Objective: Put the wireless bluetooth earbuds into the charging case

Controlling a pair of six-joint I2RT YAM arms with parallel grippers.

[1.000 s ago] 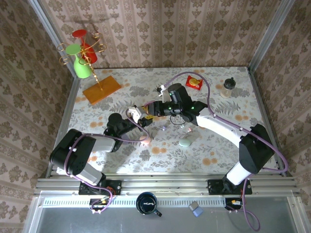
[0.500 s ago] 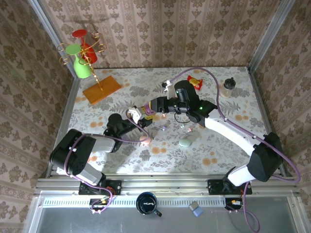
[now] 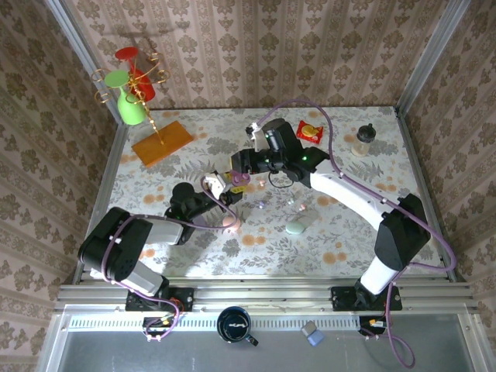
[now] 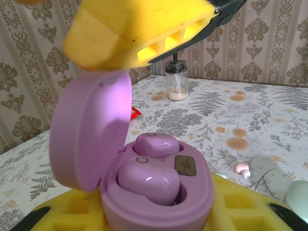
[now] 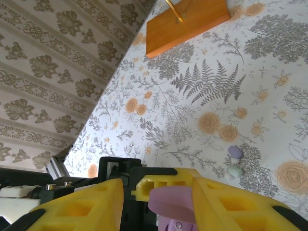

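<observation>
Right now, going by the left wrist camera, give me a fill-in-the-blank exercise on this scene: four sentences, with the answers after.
1. The left gripper holds a purple charging case whose lid stands ____.
2. Inside it sit ____ purple earbuds.
3. The loose earbud lying to its right is ____.
4. The jar behind it has a ____ cap.

Missing words: open; two; pink; black.

The purple charging case [image 4: 159,192] runs off the left wrist view's bottom edge — underside hidden; a mint case [image 4: 299,199] is cropped at the right edge.
</observation>
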